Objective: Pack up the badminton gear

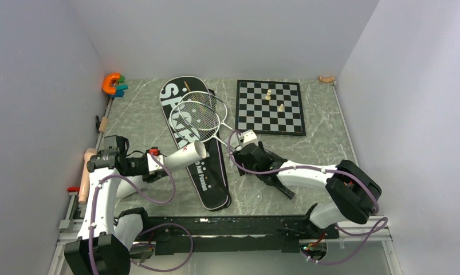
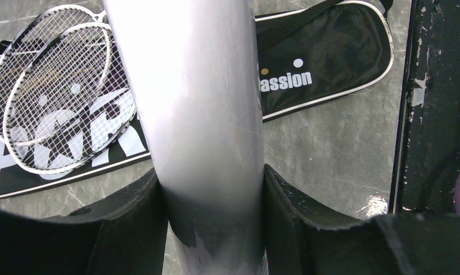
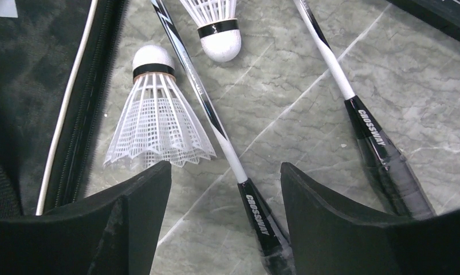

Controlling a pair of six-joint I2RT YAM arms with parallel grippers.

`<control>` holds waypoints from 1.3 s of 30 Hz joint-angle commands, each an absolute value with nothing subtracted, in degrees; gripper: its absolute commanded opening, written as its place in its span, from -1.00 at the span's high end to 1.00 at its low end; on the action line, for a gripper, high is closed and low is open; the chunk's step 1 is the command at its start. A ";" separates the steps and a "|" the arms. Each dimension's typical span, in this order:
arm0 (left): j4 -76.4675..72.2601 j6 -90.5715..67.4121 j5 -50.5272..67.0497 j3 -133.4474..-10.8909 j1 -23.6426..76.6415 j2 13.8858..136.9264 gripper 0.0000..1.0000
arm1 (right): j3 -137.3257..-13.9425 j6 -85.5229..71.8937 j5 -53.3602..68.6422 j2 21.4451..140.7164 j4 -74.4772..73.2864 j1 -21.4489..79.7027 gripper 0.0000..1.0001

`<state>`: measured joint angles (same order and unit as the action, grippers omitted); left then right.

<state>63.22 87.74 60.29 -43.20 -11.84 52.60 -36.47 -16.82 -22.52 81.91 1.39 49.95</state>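
Grey marbled table [image 1: 319,154], pale walls on three sides.

Left gripper [image 2: 215,197] first: jaws clamped on the tube [image 2: 193,103], one black finger pressed to each side. The tube juts out from the wrist, tilted up off the table. In the top view its open end sits over the bag [image 1: 207,172].

Over to the right gripper [image 3: 223,183]: jaws wide apart, nothing in them, hanging low over the racket handles. One black handle runs straight into the gap between the fingers, and the second lies just beside it, under the other finger's side. Whether a finger touches either handle, I cannot tell.

Two shuttlecocks here. One [image 3: 156,114] lies on its side between the bag's edge and the nearer shaft, skirt toward the gripper. The other [image 3: 219,34] lies farther out between the two shafts, cork toward the gripper.

The rackets [image 1: 200,127] have their heads overlapped on the bag's wide end and their shafts on the table.

Beyond them, a chessboard [image 1: 270,106] holds two pale pieces, and coloured blocks [image 1: 114,85] sit in the far left corner.
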 commanded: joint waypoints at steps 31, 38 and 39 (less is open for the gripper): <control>63.76 87.89 63.00 -44.48 -11.73 52.57 0.19 | -38.62 -19.60 -25.05 79.29 11.80 53.09 1.00; 64.87 91.61 62.47 -43.22 -11.76 52.72 0.19 | -42.63 -21.91 -14.59 66.48 -0.55 52.62 1.00; 65.44 92.89 62.45 -43.02 -11.76 52.73 0.19 | -43.22 -22.14 -10.51 64.25 -2.53 51.90 1.00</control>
<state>63.55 88.03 60.25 -43.35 -11.84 52.73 -38.59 -20.01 -20.82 72.69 5.04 52.90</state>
